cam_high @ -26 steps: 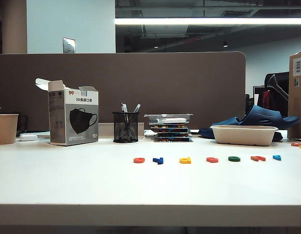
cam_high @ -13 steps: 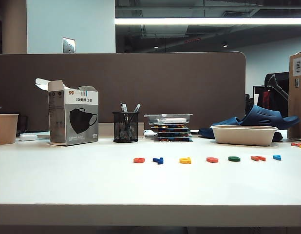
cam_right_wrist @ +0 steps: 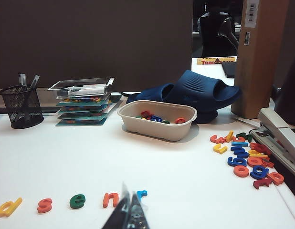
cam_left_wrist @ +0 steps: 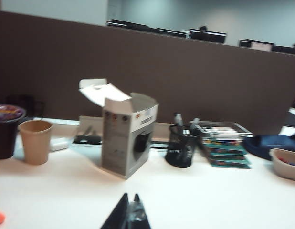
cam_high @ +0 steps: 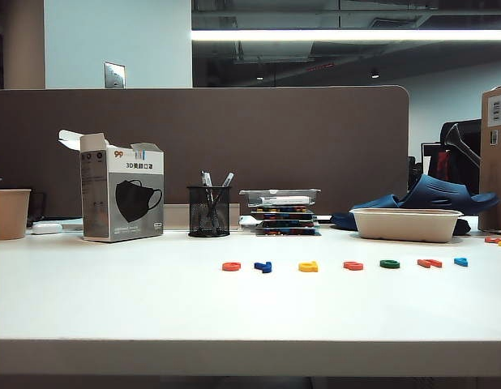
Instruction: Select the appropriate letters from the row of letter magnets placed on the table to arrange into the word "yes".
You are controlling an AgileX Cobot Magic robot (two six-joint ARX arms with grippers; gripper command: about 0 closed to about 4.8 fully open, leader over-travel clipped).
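A wide white table (cam_high: 113, 308) holds a mask box (cam_high: 121, 197), a pen cup (cam_high: 209, 211) and a beige tray (cam_high: 405, 224) along its far side. Nearer the front edge, the row of letter magnets (cam_high: 345, 264) runs side to side: orange-red, dark blue y (cam_high: 263, 266), yellow, red s (cam_high: 353, 265), green e (cam_high: 389, 263), orange-red, light blue. The right gripper (cam_right_wrist: 130, 214), jaws shut and empty, hovers just before the row's right end, nearest the n and r. The left gripper (cam_left_wrist: 130, 214), also closed and empty, faces the box, with the letters off to its side.
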